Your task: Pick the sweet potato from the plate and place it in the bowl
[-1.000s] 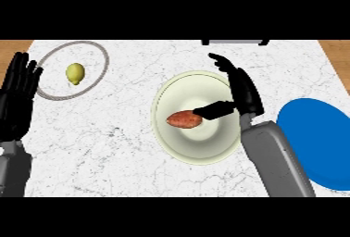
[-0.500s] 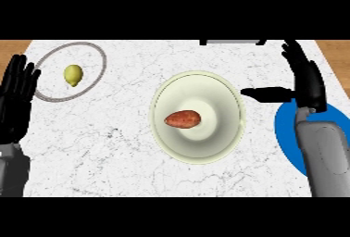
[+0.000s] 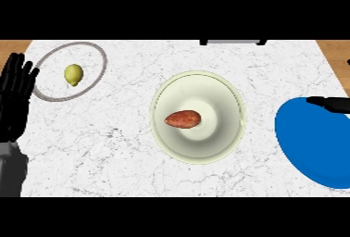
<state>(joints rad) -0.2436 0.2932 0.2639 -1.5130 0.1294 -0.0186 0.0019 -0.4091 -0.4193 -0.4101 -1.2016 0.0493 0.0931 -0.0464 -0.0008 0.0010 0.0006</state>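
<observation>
The reddish-brown sweet potato (image 3: 183, 119) lies in the middle of the cream bowl (image 3: 226, 99) at the counter's centre, with no hand touching it. The blue plate (image 3: 314, 143) sits at the right edge and holds nothing. Of my right hand (image 3: 331, 103) only one straight black digit shows, over the plate's upper rim at the right border; the rest is out of view. At the left edge my left hand (image 3: 16, 99) rests open, fingers up.
A grey-rimmed round plate (image 3: 96, 51) at the back left holds a yellow lemon (image 3: 73, 74). A dark object (image 3: 232, 42) pokes in at the counter's far edge. Wooden floor shows past both far corners of the white marble counter (image 3: 123, 152).
My right hand has drawn away from above the bowl to the right, past the blue plate's rim and mostly out of view. The sweet potato stays in the bowl. The left hand has not moved.
</observation>
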